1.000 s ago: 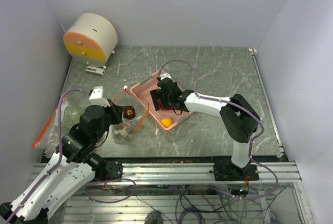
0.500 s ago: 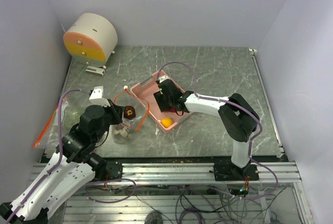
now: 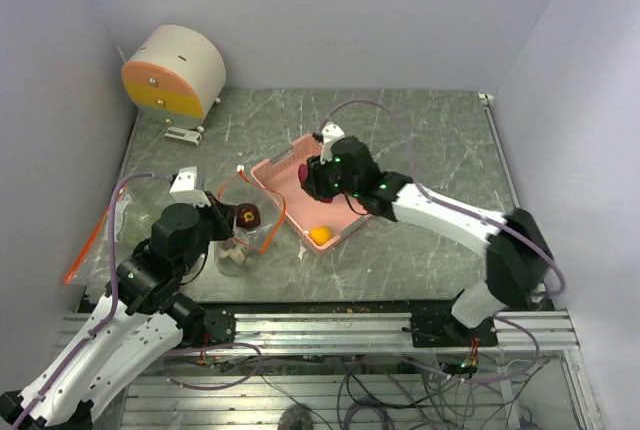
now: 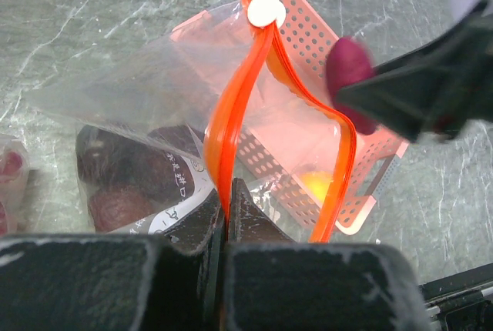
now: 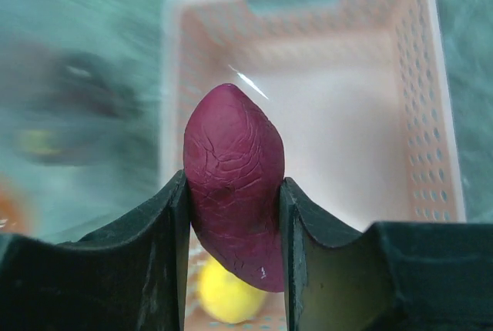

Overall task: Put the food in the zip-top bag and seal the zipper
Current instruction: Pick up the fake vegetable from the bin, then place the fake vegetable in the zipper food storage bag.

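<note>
The basket (image 3: 268, 172) sits mid-surface (image 3: 420, 140). The bag (image 3: 252, 238) lies just to its left, mouth towards the basket's left rim. The left tool (image 4: 227, 200) pinches the zipper (image 4: 231, 131) on the near side of the mouth. A packet of dark red fruit lies inside the bag. The right tool (image 5: 233, 185) hangs over the basket's back part, a piece (image 5: 233, 154) clamped between its fingers. A fruit (image 3: 320, 235) lies in the basket's near corner. A drum (image 3: 175, 75) stands at the back left, well apart.
</note>
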Controlling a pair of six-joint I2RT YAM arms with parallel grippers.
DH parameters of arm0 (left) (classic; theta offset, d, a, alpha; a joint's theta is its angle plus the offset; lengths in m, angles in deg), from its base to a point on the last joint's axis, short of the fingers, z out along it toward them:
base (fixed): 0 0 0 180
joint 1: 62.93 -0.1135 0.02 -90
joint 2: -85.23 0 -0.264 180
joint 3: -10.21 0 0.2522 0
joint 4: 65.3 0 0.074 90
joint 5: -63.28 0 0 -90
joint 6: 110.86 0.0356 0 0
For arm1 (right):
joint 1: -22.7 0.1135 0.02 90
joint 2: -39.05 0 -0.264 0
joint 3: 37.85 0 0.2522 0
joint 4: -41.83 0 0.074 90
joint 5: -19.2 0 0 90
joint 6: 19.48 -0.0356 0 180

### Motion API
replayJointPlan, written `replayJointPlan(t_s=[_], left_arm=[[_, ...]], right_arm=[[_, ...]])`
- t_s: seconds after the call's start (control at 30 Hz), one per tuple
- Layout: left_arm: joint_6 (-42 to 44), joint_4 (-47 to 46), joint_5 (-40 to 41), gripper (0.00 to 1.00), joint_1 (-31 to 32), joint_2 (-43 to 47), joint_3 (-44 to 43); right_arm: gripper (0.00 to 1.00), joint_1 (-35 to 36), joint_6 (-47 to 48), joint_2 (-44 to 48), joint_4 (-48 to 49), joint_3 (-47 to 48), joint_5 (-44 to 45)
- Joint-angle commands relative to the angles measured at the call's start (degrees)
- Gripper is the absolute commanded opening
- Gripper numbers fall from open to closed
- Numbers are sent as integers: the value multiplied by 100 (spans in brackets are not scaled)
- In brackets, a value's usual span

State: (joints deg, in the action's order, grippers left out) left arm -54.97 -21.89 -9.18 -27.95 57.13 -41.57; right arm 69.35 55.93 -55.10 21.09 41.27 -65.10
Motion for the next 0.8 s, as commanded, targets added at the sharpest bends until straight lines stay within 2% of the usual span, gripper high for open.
replayJointPlan(t_s=[0.0,0.1,0.2,0.3,0.43,0.53,0.57,0.63,0.77], left_arm=[[-65,-84,-98,7,0,31,-101],[-70,-97,-91,7,4,25,-89],[-77,-131,-91,7,0,-18,-85],[-102,-220,-153,7,0,-72,-83],[-146,-295,-222,7,0,-102,-66],[-151,-277,-250,7,0,-93,-85],[-142,-238,-247,7,0,-89,-109],[-111,-159,-218,7,0,-66,-156],[-79,-56,-101,7,0,17,-167]], right_arm=[[13,76,-158,1243,1116,-324,-1786],[17,227,-337,1688,1786,-523,-2707],[21,509,-579,1634,2195,-472,-3130],[21,772,-723,1272,2415,-279,-3124],[21,985,-1140,792,3264,-335,-2935],[23,1120,-1040,360,3157,-99,-2576],[26,1137,-1007,245,2973,-15,-2370],[38,1145,-1003,142,2704,34,-1875],[76,1160,-868,410,2625,-156,-1441]])
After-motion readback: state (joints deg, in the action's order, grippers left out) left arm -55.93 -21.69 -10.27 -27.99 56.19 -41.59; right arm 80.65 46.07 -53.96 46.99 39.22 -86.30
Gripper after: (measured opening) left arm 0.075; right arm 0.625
